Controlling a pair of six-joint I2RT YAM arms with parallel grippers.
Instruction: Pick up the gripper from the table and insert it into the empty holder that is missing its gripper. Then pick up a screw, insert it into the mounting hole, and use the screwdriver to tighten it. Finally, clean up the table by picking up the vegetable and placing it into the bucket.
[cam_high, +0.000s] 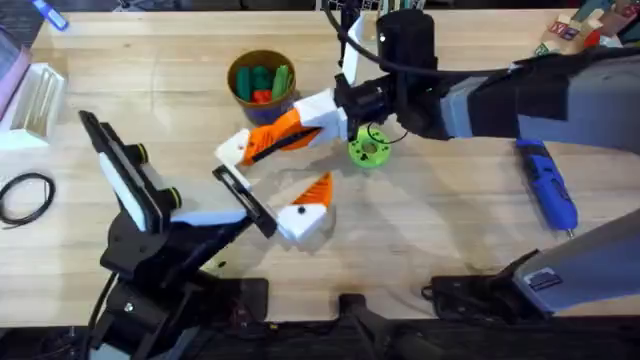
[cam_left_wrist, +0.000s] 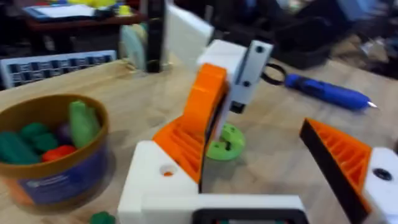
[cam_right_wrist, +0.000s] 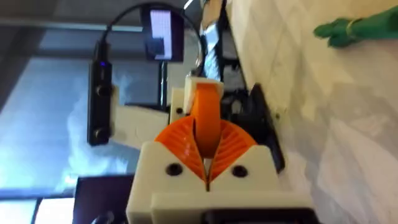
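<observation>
Our right gripper (cam_right_wrist: 205, 149) pinches the gripper (cam_right_wrist: 206, 106), a light, hard wedge, by its sides. Our left gripper (cam_left_wrist: 249, 168) looks open, maybe.

The right tool (cam_right_wrist: 207, 163) was seen with its two white blocks side by side and its orange ribbed pads (cam_right_wrist: 180, 140) pressed onto the gripper (cam_right_wrist: 206, 118), an orange wedge that stood out past the fingertips. Directly beyond the wedge, a white block on a black jaw was seen. Off to one side of the tool, the pale bench (cam_right_wrist: 311, 106) carried the vegetable (cam_right_wrist: 357, 30), well apart from the tool.
</observation>
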